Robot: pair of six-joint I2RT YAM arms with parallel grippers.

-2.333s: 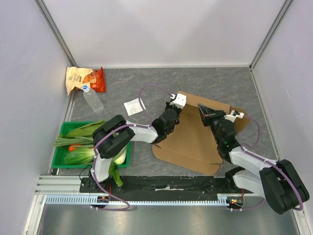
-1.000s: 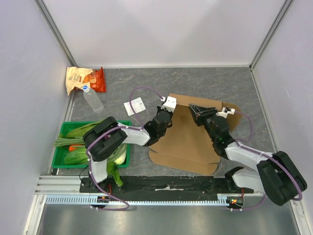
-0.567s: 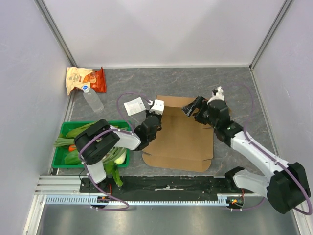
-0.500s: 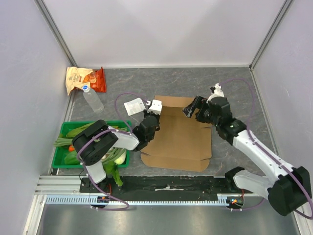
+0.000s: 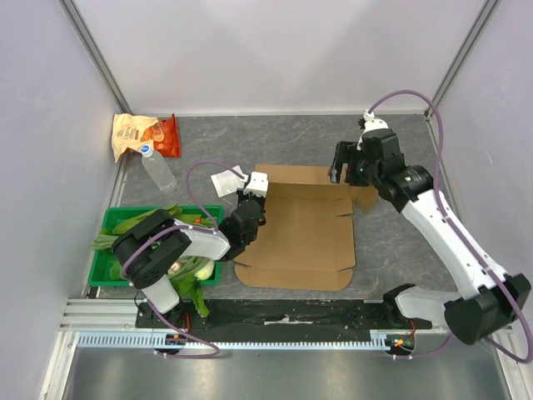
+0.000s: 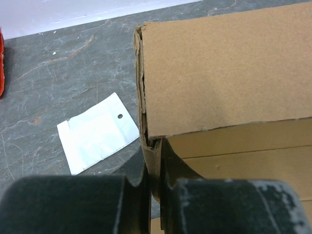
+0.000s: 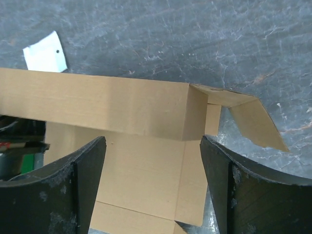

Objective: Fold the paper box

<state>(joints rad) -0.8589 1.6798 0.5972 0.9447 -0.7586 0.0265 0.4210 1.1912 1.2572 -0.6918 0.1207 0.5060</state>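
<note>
A grey stone-patterned table (image 5: 400,142) fills a white-walled booth, with the arm bases at 6 o'clock. Nearest, at 8 o'clock, a green crate (image 5: 107,275) holds leafy vegetables.

The paper box (image 5: 300,237) lies at mid-table, just right of the crate. Most of it is a flat sheet, and its far panel stands folded upright. That raised panel runs from 9 to 3 o'clock with its open inner face towards 6. The sheet looks close to square from above, its longer run seemingly 6 to 12 o'clock. A small side flap juts out at the far right corner, towards 2 o'clock.

The left gripper (image 6: 155,183) is at the box's far-left corner, about 10 o'clock. Its jaws are pinched tight on the cardboard edge, probably to keep the sheet from sliding and the far wall standing.

Farther off, at 1 o'clock, the right gripper (image 7: 152,146) hovers above the far right corner. Its jaws are spread wide and hold nothing, and it is likely lined up for that loose flap.

Beyond the left corner lies a white card (image 5: 225,179). A water bottle (image 5: 158,171) and a snack bag (image 5: 143,136) sit at 11 o'clock.
</note>
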